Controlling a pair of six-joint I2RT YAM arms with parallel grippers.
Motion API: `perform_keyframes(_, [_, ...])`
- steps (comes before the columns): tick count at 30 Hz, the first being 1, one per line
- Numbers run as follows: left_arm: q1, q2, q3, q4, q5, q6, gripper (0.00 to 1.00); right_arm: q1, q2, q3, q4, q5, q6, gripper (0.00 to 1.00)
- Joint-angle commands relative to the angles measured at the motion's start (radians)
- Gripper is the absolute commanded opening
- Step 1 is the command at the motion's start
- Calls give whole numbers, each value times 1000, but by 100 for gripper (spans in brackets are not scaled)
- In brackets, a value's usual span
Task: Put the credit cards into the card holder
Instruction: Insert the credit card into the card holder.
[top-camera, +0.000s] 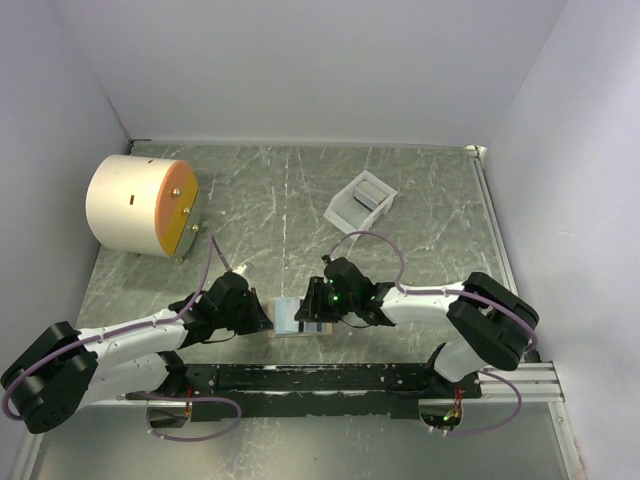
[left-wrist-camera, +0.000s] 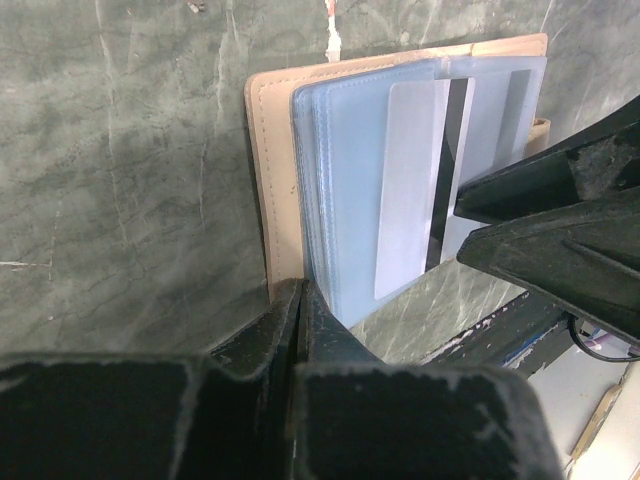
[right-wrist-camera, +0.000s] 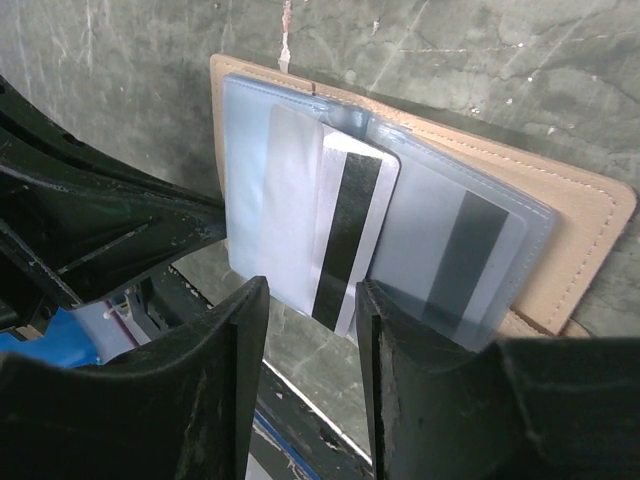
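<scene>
The tan wallet lies open near the table's front edge, its light-blue sleeves up. A white card with a black stripe sticks partly out of a sleeve. A second striped card sits inside the sleeve beside it. My right gripper is open, its jaws on either side of the protruding card's near end, the right one against its edge. My left gripper is shut on the wallet's left edge. The white card holder stands far back right with a grey card in it.
A cream cylinder with an orange face lies at the back left. A black rail runs along the table's near edge just in front of the wallet. White walls close in the table on three sides.
</scene>
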Motion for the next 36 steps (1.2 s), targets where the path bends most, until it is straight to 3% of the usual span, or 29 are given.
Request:
perform_keyframes(1, [-4, -1, -12, 2, 14, 3, 10, 14, 21, 5, 26, -6, -4, 40])
perform_keyframes(22, [-5, 8, -23, 16, 14, -2, 10, 25, 65, 50, 43, -10, -82, 37])
perform_keyframes(36, [-5, 26, -18, 22, 18, -3, 10, 27, 88, 59, 69, -38, -155, 29])
